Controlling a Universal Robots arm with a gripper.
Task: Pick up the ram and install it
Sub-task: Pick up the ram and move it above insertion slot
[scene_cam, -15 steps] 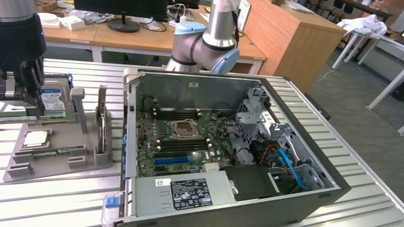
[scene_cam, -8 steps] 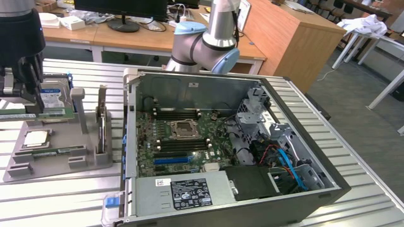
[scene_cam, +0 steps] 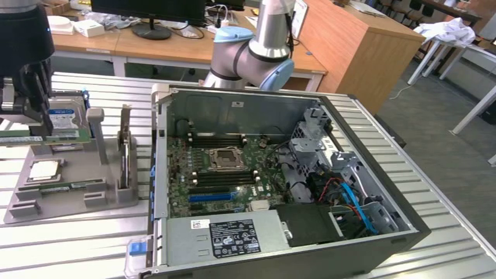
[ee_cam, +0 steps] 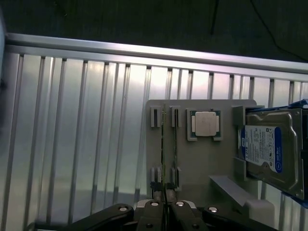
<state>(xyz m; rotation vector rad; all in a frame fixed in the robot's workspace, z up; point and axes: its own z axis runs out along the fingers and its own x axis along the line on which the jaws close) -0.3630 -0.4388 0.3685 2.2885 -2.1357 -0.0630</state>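
gripper: black two-finger gripper, jaws narrow, clamped on the ram.
ram: long thin green circuit-board stick, held edge-on between the fingertips, over the holder.
holder: grey plastic parts tray, carrying a square silver cpu chip and a blue-labelled silver hard drive.
case: open black computer tower, at the exterior view's right of the holder.

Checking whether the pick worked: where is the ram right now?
At the exterior view's far left, the ram is pinched in the gripper, above the gray holder, beside the hard drive.
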